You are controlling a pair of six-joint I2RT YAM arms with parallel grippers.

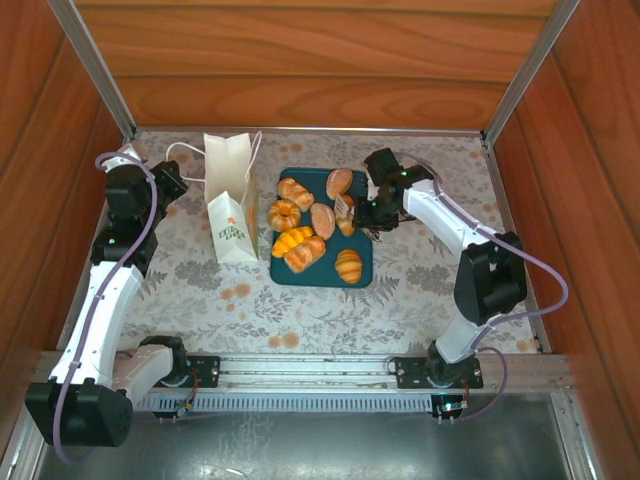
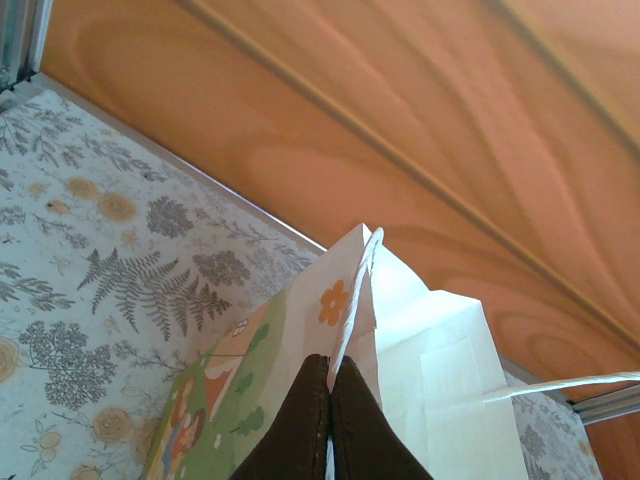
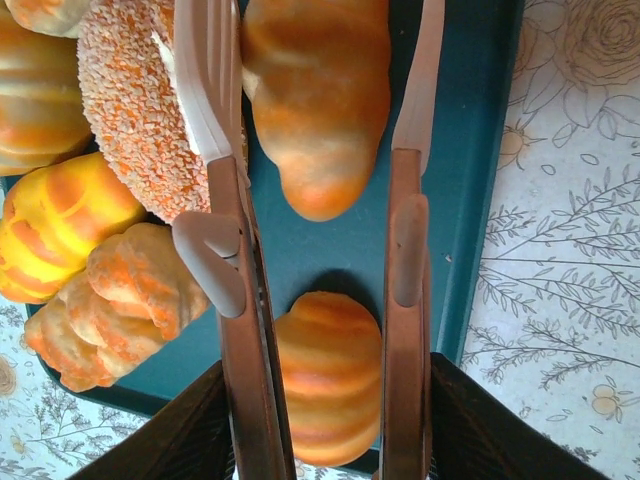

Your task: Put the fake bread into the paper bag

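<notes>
**A:** What are the jaws of the left gripper doing?

**B:** They are closed on the cord handle of the bag. The cord runs up between the fingertips. The bag stands upright on the table, and its mouth opens to one side of the jaws.

**A:** And the right gripper?

**B:** Its jaws are partly closed on a pair of tongs, with one tip on either side of a roll, over the tray. Whether the roll is off the tray cannot be told.

**A:** Where is the other bread?

**B:** It is on the tray. A croissant lies between the two arms of the tongs, nearer the wrist than the roll. A seeded bun sits just outside one arm, with a yellow piece beyond it. From above, the bag stands just beside the tray, on the side away from the right jaws.
</notes>
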